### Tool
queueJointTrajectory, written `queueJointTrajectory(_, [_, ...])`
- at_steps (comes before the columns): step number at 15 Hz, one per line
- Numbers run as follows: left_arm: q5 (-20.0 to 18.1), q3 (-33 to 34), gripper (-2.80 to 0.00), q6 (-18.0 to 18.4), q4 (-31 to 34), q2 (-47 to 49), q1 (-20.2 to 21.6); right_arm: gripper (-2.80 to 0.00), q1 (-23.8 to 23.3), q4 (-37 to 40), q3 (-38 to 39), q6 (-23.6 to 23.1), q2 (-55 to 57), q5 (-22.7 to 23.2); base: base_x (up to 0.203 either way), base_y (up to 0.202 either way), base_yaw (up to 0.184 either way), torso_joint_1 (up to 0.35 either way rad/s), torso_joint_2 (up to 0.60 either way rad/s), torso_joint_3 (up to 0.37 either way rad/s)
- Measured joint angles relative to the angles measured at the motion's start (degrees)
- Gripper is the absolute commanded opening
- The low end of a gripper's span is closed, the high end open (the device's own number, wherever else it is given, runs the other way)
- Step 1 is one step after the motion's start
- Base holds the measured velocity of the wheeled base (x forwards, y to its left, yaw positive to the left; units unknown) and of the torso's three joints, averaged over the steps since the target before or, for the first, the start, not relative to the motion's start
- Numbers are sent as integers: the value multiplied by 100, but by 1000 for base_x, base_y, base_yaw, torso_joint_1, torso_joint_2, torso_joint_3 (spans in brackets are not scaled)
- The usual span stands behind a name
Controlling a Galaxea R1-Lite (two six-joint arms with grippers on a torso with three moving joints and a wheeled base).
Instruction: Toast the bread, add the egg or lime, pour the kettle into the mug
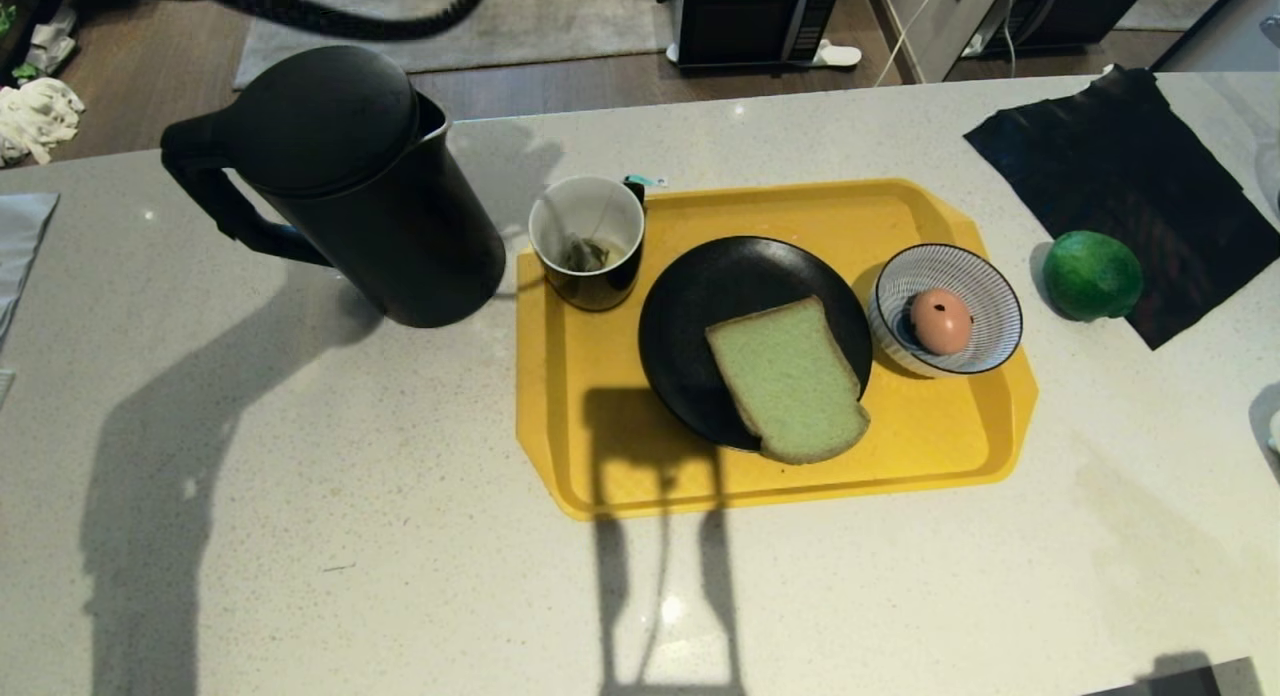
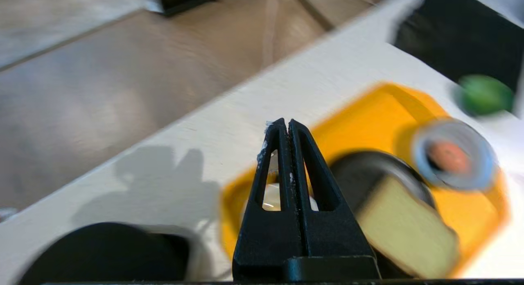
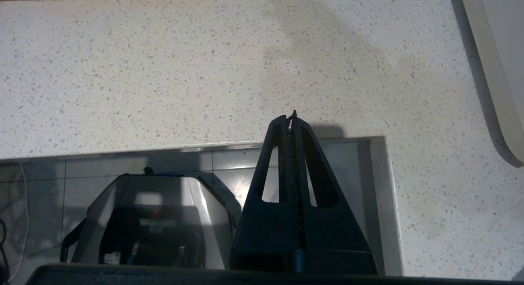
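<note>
The pale green bread (image 1: 790, 379) lies on a black plate (image 1: 700, 306), overhanging its near rim, on a yellow tray (image 1: 930, 446). The egg (image 1: 940, 321) rests in a blue-striped bowl (image 1: 985, 286) on the tray's right side. The lime (image 1: 1092, 275) sits on the counter right of the tray. The black mug (image 1: 588, 241) with a teabag stands at the tray's left corner, and the tall black kettle (image 1: 350, 181) stands left of it. Neither arm shows in the head view. My left gripper (image 2: 287, 123) is shut and empty, up in the air. My right gripper (image 3: 291, 118) is shut over the counter's near edge.
A black cloth (image 1: 1130, 181) lies at the counter's back right, beside the lime. A microwave (image 1: 755, 16) stands on the floor beyond the counter. The robot's base (image 3: 143, 219) shows below the counter edge. Bare counter (image 1: 300, 536) spreads in front of the tray.
</note>
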Motion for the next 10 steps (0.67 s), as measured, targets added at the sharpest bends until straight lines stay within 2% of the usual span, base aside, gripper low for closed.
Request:
queueJointTrajectory(1, [-369, 168, -280, -6, 73, -59, -2, -280, 0, 0, 0, 0, 0, 5, 0, 0, 0, 0, 0, 0])
queueJointTrajectory(4, [-1871, 802, -280, -7, 585, -557, 70, -280, 0, 2, 0, 0, 0, 2, 0, 0, 0, 0, 0, 0])
queueJointTrajectory(5, [-2221, 970, -280, 33, 762, -813, 197, -280, 0, 2, 0, 0, 0, 1, 0, 0, 0, 0, 0, 0])
queueJointTrajectory(7, [-2430, 1265, -280, 196, 929, -1385, 761, -280, 0, 1, 0, 0, 0, 2, 0, 0, 0, 0, 0, 0])
queueJointTrajectory(10, [-2432, 1708, -280, 301, 986, -2390, 2147, -280, 0, 0, 0, -2, 0, 5, 0, 0, 0, 0, 0, 0])
